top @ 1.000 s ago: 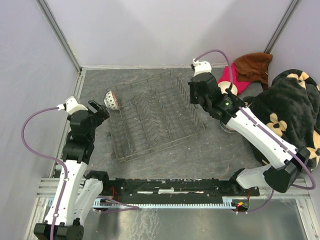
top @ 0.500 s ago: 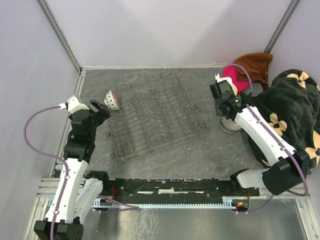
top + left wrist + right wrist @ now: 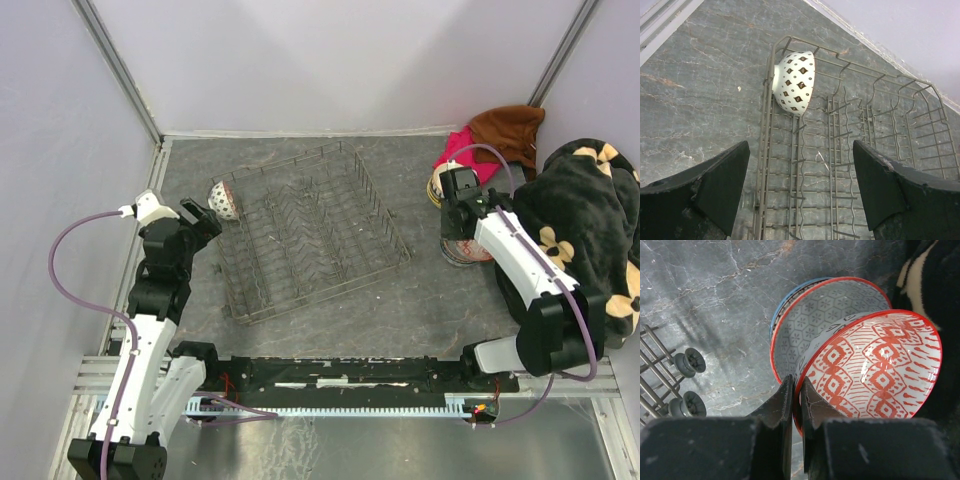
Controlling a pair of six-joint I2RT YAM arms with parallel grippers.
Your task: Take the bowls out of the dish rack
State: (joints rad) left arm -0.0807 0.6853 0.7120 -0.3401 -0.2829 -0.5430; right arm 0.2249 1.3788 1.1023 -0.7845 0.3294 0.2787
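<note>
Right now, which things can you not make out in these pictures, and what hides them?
- Number of bowls in the stack: in the right wrist view the held red bowl covers it; in the top view the right arm does.
- Whether the red bowl touches the stack: no view shows the gap.
- Inside of the white bowl in the rack: the left wrist view shows only its outside; too small in the top view.

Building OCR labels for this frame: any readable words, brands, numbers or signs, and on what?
None: no readable text in any view.
The bowls carry pattern only: the red lattice bowl pinched in the right gripper, and the white diamond-print bowl in the dish rack.
No labels or stickers show elsewhere.
</note>
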